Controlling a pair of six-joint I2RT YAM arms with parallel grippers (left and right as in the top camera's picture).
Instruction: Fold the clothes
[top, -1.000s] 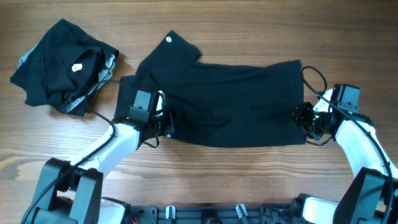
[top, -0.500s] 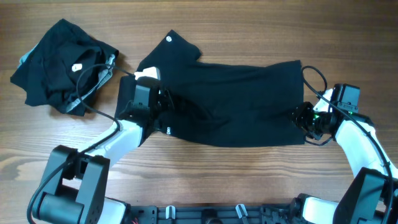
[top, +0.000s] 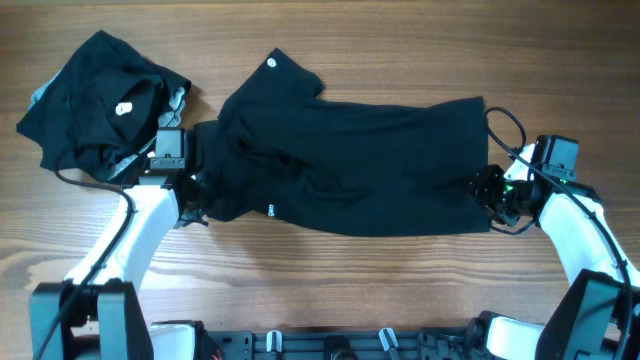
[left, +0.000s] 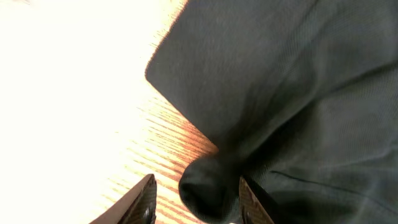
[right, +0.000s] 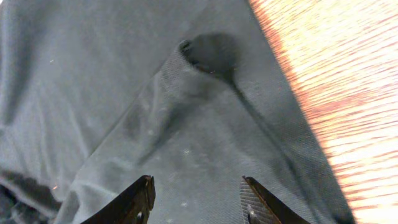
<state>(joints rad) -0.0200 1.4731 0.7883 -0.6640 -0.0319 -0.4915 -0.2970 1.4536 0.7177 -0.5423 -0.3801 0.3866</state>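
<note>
Overhead, left gripper (top: 196, 191) and right gripper (top: 484, 190) spread, shirt (top: 370, 165) between, garment pile (top: 100, 105) nearby

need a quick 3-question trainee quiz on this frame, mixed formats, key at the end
1. True or false: the left claw and right claw sit at opposite ends of the black shirt.
2. Where is the garment pile? A) left of the shirt B) right of it C) on top of it
3. What colour trim shows on the pile?
Key: 1 true; 2 A; 3 grey.
</note>
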